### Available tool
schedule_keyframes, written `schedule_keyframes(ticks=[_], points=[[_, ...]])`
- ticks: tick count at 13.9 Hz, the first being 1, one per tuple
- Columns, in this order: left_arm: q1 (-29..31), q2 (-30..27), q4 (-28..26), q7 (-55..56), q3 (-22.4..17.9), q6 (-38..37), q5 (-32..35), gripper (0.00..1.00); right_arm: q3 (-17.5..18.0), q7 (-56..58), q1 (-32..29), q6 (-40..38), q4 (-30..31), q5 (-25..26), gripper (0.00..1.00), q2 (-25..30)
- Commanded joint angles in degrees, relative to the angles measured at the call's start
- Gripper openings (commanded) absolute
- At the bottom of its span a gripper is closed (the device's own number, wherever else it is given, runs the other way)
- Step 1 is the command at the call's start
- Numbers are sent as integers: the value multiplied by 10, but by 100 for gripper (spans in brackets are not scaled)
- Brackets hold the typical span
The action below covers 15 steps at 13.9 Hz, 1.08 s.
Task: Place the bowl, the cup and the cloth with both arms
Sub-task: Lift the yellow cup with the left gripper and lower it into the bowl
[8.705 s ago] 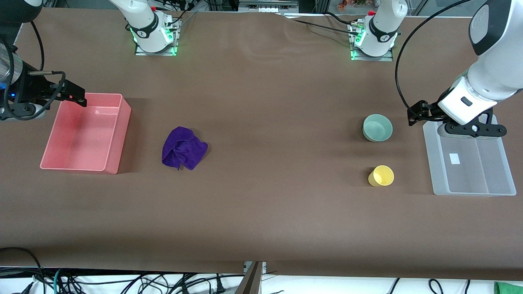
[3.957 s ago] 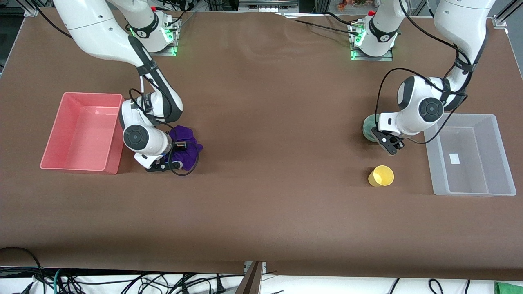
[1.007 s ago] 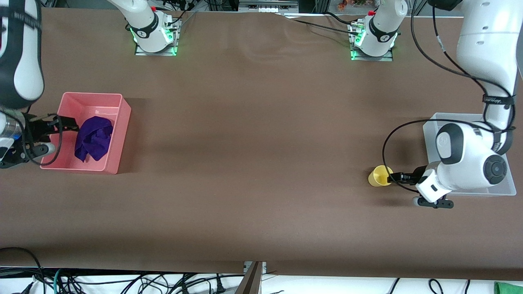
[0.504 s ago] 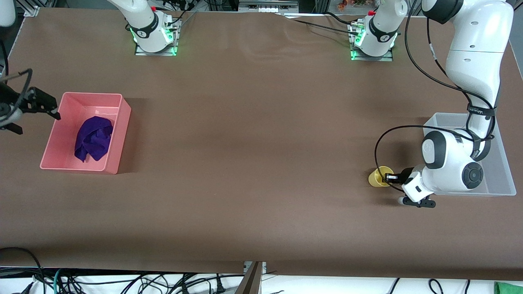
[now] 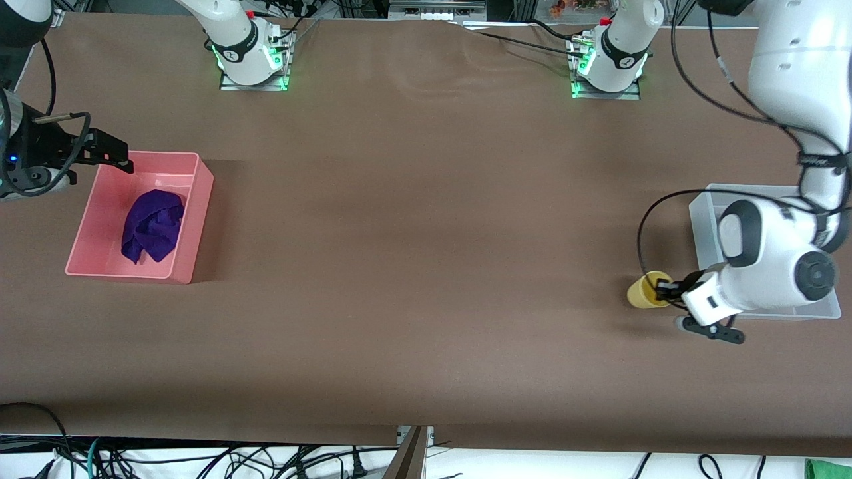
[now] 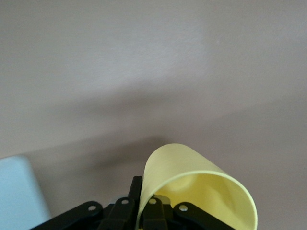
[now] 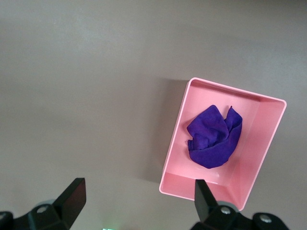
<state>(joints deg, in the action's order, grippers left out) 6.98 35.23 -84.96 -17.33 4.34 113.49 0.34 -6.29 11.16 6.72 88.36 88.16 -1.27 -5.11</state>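
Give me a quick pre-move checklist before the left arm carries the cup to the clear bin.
1. Left end effector shut on the yellow cup: ok; the left wrist view shows the cup's wall pinched.
2. Cup clear of the table: cannot tell.
3. Clear bin reachable beside the cup: ok.
4. Bowl already in the clear bin: cannot tell; the left arm covers the inside.
5. Purple cloth in the pink bin: ok.
6. Right end effector open, waiting above the pink bin's edge: ok.

We see a plain pale yellow plastic cup (image 5: 643, 291), a wrinkled deep purple fabric cloth (image 5: 152, 225) against a salmon-pink plastic bin (image 5: 198, 219), a translucent frosted-white plastic tub (image 5: 703, 219), white arms with black grippers, and a plain brown tabletop (image 5: 413, 233).
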Motion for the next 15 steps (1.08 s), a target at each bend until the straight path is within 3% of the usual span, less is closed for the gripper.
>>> schedule_keyframes(ticks=[1, 2, 4, 5, 8, 11, 12, 13, 15], points=[[23, -74, -14, -58, -12, -95, 68, 0, 9, -5, -12, -2, 5, 14, 100, 2], [58, -92, -22, -87, -12, -139, 70, 0, 12, -5, -7, -6, -2, 18, 100, -1], [100, -101, -44, -170, -17, -144, 95, 0, 14, -4, -7, -6, -14, 30, 100, -8], [134, -99, -59, -196, -14, -117, 119, 0, 14, -4, -7, -6, -16, 30, 100, -10], [181, -109, -173, -232, -14, 20, 129, 0, 15, -4, -7, -5, -18, 30, 100, -11], [205, -105, -226, -268, -13, 95, 129, 0, 15, -6, 0, -6, -18, 32, 100, -12], [205, -106, -226, -271, -13, 96, 129, 32, 15, -6, 1, -6, -18, 32, 100, -12], [205, -106, -218, -272, -11, 94, 128, 99, 15, -7, 1, -6, -18, 33, 100, -12], [201, -131, -214, -266, 1, 75, 123, 100, 15, -6, 1, -5, -18, 33, 100, -14]])
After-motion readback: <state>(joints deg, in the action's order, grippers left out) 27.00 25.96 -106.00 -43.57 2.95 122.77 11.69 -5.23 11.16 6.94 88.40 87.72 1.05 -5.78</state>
